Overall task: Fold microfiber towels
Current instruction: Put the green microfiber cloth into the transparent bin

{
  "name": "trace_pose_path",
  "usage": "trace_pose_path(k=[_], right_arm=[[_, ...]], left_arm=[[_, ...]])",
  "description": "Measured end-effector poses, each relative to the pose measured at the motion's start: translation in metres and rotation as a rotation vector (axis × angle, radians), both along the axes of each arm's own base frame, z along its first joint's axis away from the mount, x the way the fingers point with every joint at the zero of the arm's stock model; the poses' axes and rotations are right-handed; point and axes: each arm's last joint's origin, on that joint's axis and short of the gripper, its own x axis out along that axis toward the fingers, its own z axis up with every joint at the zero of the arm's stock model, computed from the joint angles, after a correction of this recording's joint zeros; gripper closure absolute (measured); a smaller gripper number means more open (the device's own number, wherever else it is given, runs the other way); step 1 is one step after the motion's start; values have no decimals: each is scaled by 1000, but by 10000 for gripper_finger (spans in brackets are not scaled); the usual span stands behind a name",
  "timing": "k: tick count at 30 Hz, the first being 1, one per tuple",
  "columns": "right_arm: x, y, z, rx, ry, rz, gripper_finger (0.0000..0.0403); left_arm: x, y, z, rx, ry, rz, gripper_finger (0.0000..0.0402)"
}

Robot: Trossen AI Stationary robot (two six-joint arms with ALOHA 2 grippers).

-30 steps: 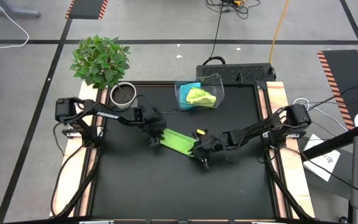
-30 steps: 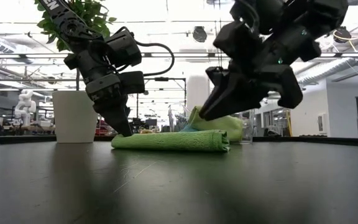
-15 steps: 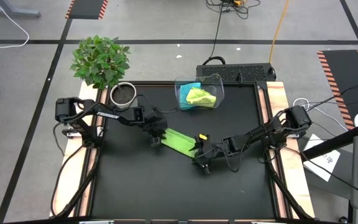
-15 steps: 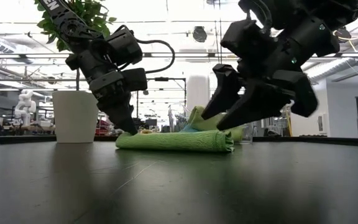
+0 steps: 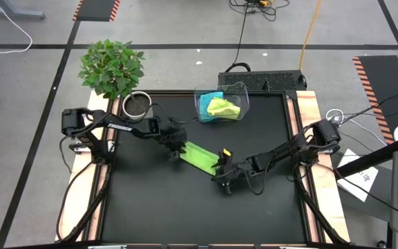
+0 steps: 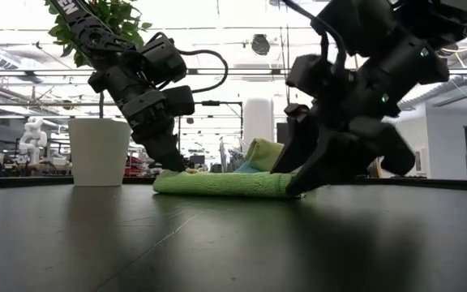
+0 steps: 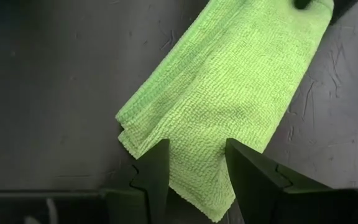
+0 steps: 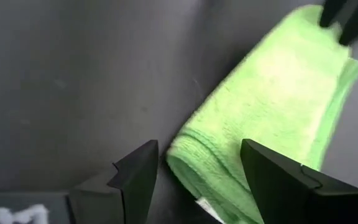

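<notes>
Low view, towel (image 6: pixel 217 183) between right pincer (image 6: pixel 294 174), left pincer (image 6: pixel 173 162)

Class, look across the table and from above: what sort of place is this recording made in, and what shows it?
Probably a robotics lab or workshop hall: hazard-striped floor tape, loose cables on a concrete floor, and open ceiling ducting over rows of equipment behind the table.

Both arms (image 5: pixel 119 128) matte black, boxy segmented links with black cables looped along them. Right arm (image 5: pixel 282 151) carries a small yellow tag near its wrist. Fingers (image 7: pixel 248 174) are dark, angular, wedge-shaped plastic, broad at the base.
</notes>
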Motion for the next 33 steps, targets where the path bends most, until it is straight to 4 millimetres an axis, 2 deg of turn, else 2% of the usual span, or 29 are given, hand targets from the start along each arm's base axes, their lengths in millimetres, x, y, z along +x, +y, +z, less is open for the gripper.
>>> trace_pose_path(k=[10,15,19,25,29,33], right_arm=[[2,-2,-13,-213,22,3,180],[2,-5,-14,-272,33,11,202],[2,-8,-14,-296,46,20,248],[2,-12,-15,-334,57,19,379],[3,-13,-11,-390,34,-15,388],[3,-19,1,-374,0,-40,396]], left_arm=[[0,-1,0,-12,-1,-16,243],[0,-1,0,-19,-1,-22,243],[-1,-1,0,-29,-2,-35,243],[-1,-1,0,-30,0,-37,243],[-1,-1,0,-30,2,-37,243],[1,-1,1,24,-22,-51,243]])
